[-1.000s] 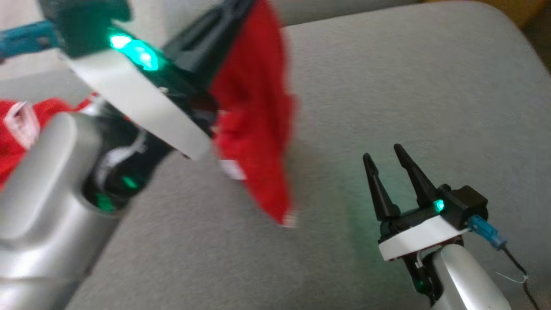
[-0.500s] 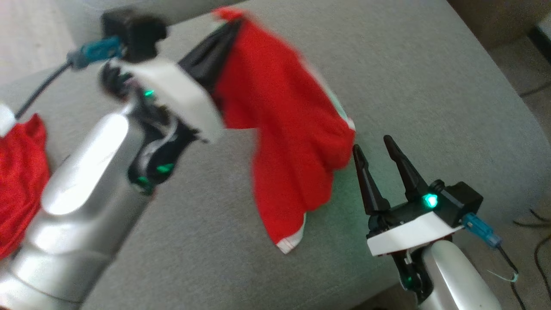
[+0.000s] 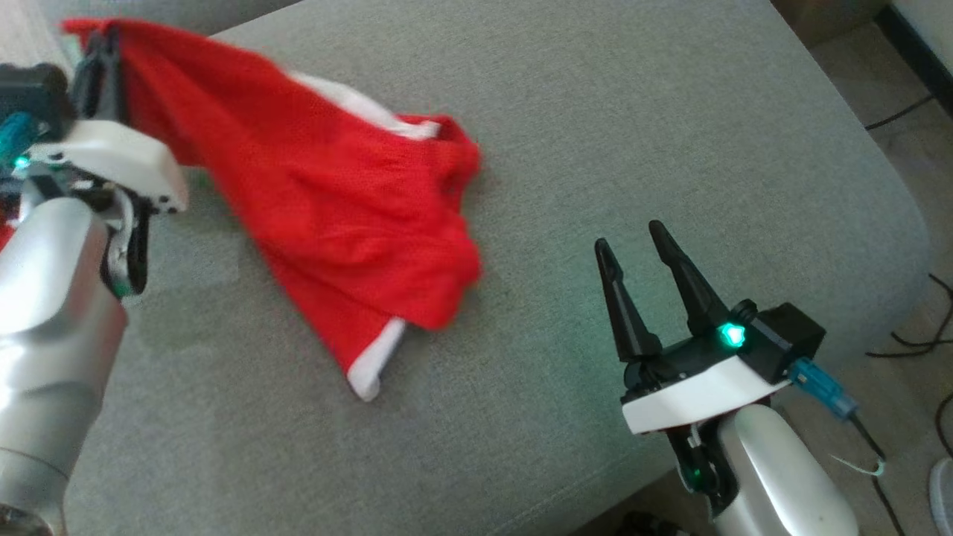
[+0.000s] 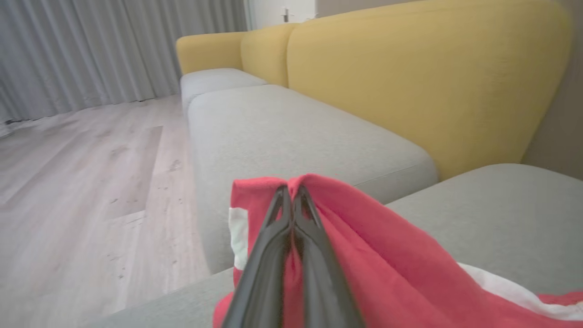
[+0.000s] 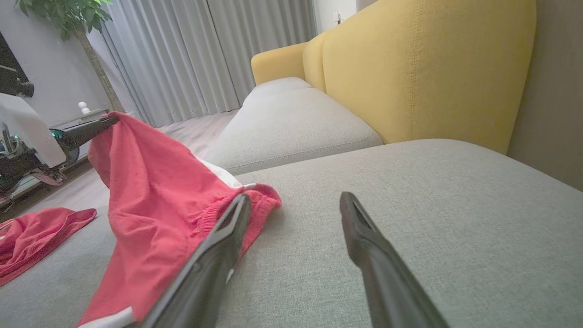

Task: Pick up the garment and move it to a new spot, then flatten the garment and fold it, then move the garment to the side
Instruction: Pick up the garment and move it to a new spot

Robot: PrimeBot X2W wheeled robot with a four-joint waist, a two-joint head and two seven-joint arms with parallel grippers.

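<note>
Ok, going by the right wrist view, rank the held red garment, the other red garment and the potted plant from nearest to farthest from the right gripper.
From the right gripper:
1. Held red garment: just left of its fingers.
2. Other red garment: low at the far left.
3. Potted plant: upper left, across the room.

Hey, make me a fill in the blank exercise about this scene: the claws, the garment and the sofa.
1. The left claw is shut on a ____ garment.
2. The right claw is ____, holding nothing.
3. The garment's lower end lies on a ____ cushion.
4. The sofa backrest is ____ in colour.
Missing words: red; open; grey; yellow.
</note>
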